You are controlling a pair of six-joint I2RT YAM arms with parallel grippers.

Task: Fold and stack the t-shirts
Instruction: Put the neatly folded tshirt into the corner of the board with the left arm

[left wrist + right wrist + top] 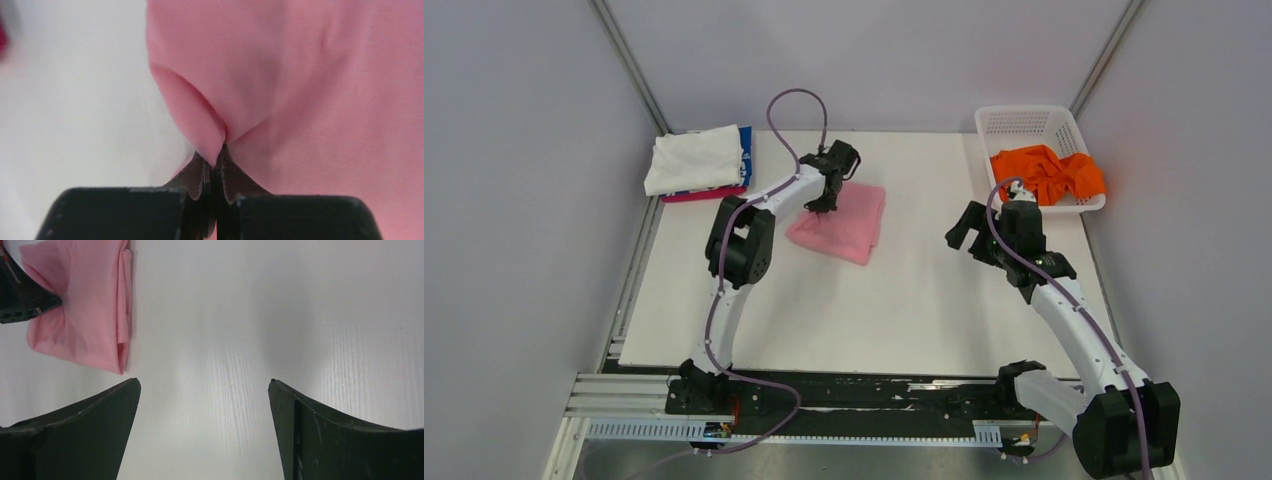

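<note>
Pink t-shirt (310,100) sits pinched in left gripper (217,154) (clear only from its wrist view); right gripper (204,385) gapes.

One camera high over the desk (874,310), one small one on each wrist.
The high camera sits above and behind the arms, looking down and forward over the whole desk from a fair way off, arm bases along its bottom edge. The left wrist camera looks along the left hand (216,161), so near the pink shirt (300,100) that cloth fills most of its view. The right wrist camera looks down past the right hand (204,385) from higher up, mostly at bare desk; its top left corner catches that same shirt, which all three views share.
</note>
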